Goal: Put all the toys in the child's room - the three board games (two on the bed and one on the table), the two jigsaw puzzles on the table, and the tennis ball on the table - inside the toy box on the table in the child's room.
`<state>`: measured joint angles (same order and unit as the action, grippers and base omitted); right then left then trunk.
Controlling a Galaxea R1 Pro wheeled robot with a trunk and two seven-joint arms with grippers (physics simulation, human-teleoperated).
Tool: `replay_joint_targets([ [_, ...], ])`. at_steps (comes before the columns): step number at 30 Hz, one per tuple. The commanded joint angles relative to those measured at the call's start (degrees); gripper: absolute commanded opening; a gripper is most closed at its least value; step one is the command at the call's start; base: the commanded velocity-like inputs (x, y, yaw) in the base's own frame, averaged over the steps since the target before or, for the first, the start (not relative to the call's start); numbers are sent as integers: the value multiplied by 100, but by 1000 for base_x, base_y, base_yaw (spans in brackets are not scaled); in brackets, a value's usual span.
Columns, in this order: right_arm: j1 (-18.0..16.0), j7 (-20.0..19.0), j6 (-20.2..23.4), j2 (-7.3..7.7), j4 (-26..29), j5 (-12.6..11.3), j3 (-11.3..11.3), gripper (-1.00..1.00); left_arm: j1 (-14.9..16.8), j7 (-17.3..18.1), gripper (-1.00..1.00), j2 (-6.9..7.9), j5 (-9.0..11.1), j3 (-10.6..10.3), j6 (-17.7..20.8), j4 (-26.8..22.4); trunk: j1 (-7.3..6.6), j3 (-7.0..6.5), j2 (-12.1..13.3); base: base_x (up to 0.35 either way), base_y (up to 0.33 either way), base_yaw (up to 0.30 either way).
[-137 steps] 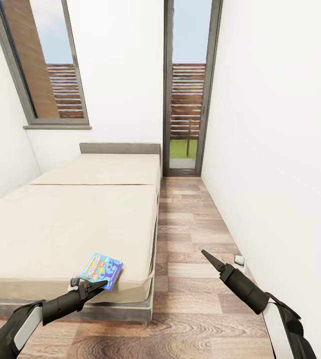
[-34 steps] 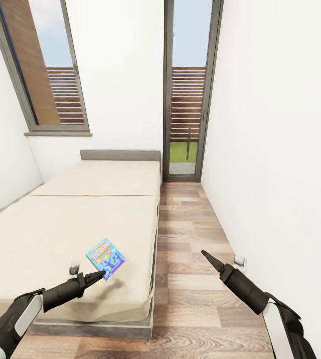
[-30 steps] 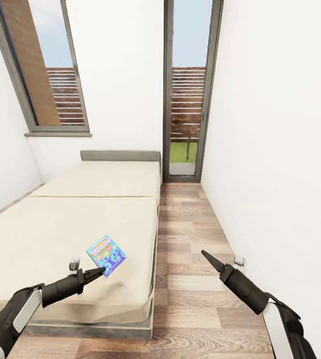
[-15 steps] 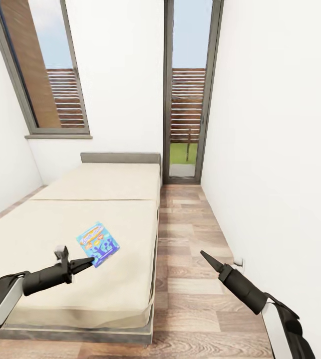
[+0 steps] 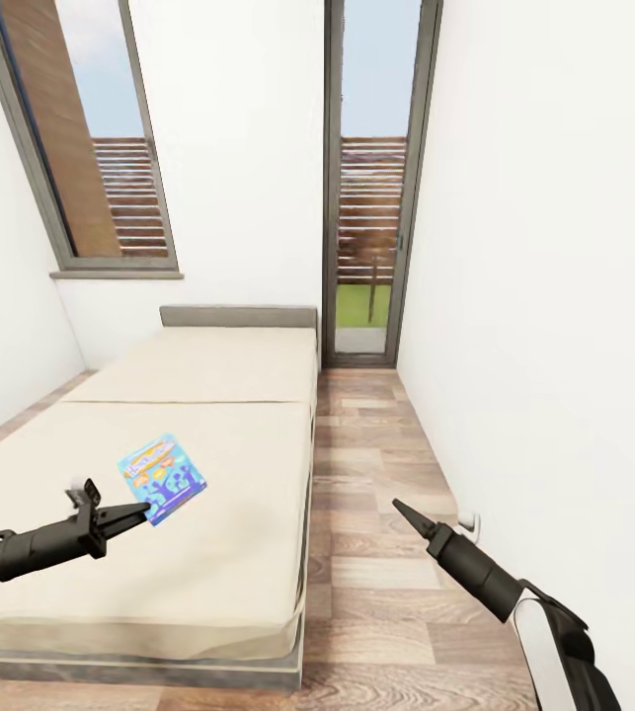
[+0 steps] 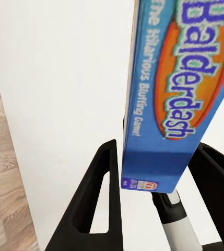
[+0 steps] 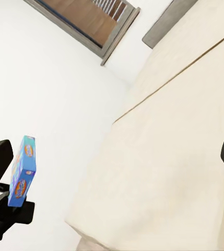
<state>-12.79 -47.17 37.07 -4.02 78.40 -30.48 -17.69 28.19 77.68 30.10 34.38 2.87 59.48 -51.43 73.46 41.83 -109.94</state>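
A small blue board game printed "Balderdash" hangs above the beige bed, tilted on edge. My left gripper is shut on its lower edge. In the left wrist view the box stands between the two black fingers. The right wrist view sees the same box in the air beside the mattress. My right gripper hovers over the wooden floor to the right of the bed, open with nothing in it. The table, toy box, jigsaw puzzles and tennis ball are out of view.
A strip of wooden floor runs between the bed and the white right wall to a glass door. A low grey headboard and a window lie beyond the bed.
The blue box lay on the bed's near corner; my left gripper has lifted it and carried it leftward. The view has risen slightly. The right arm has barely moved.
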Motion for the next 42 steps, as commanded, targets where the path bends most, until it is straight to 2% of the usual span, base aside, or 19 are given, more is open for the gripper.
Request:
replay_joint_targets([
  [1, -3, -11, 36, -6, 0, -6, -11, 100, 2, 12, -100, 17, 6, -4, 52, 1, -23, -13, 39, 0, 0, 0],
  [7, -12, 48, 86, -5, 27, 101, -15, 100, 2, 27, -100, 79, 2, -3, 52, 1, -155, -120, 280, 0, 0, 0],
  [10, -34, 428, 139, -9, 64, 204, -16, 100, -4, 39, -100, 128, 9, -4, 52, 1, -221, -174, 400, 0, 0, 0],
  [12, -43, 797, 213, -12, 100, 374, 19, 100, -10, 88, -100, 194, 13, -5, 52, 1, -265, -210, 480, 0, 0, 0],
  [13, -71, 1100, 337, -11, 133, 521, 131, 100, -13, 192, -100, 298, 13, -5, 52, 1, -287, -228, 520, 0, 0, 0],
  [14, -95, 1217, 404, -10, 153, 573, 214, 100, -14, 287, -100, 382, 8, -5, 52, 1, -309, -246, 560, 0, 0, 0],
  [17, -103, 1359, 453, -21, 195, 652, 366, 100, -15, 510, -100, 567, 2, -11, 51, 1, -375, -300, 681, 0, 0, 0],
  [20, -102, 1426, 458, -23, 217, 692, 423, 100, -15, 600, -100, 644, -6, -13, 46, 4, -441, -354, 801, 0, 0, 1],
  [30, -101, 1490, 453, -83, 287, 725, 465, 100, -16, 642, -100, 680, -16, -14, 37, 8, -660, -533, 1202, -123, 0, 200],
  [36, -101, 1498, 451, -51, 290, 727, 671, 100, -17, 643, -100, 681, -19, -13, 37, 10, -792, -641, 1443, -70, 0, 283],
  [42, -101, 1488, 450, -62, 296, 729, 716, 100, -29, 649, -100, 688, -18, -6, 37, 17, -924, -749, 1683, -18, 0, 286],
])
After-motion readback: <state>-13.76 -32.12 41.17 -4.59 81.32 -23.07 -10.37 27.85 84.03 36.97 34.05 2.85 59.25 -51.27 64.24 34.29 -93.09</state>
